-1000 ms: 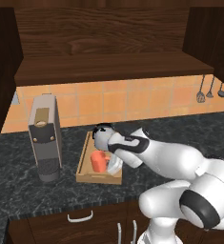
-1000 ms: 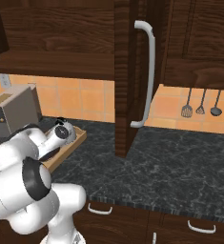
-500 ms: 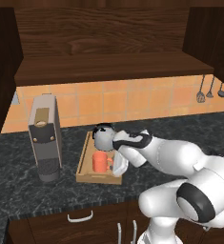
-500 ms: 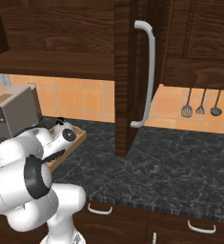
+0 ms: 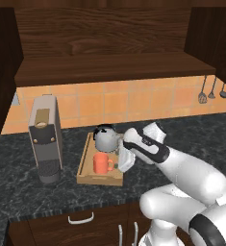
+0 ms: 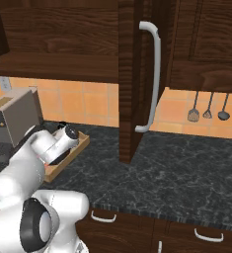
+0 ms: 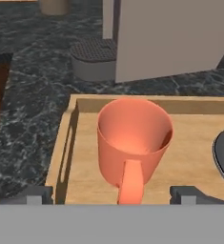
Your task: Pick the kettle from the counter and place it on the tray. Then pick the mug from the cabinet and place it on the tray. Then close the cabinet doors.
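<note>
Since the earlier frame the gripper (image 7: 111, 194) has been opened and drawn back from the mug (image 7: 134, 142).
With jaws wide and empty, the mug is left standing upright on the tray (image 7: 63, 143) just ahead of the fingertips, the kettle (image 5: 107, 138) beside it; placing is judged done, and the cabinet doors (image 6: 131, 74) are to be swung shut next, which calls for lifting clear and reaching up.

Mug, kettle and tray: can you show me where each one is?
mug (image 7: 132, 138), hand view, on its inside wall.
kettle (image 5: 107, 139), left base view, on its silver body.
tray (image 5: 100, 180), left base view, on its near rim.
</note>
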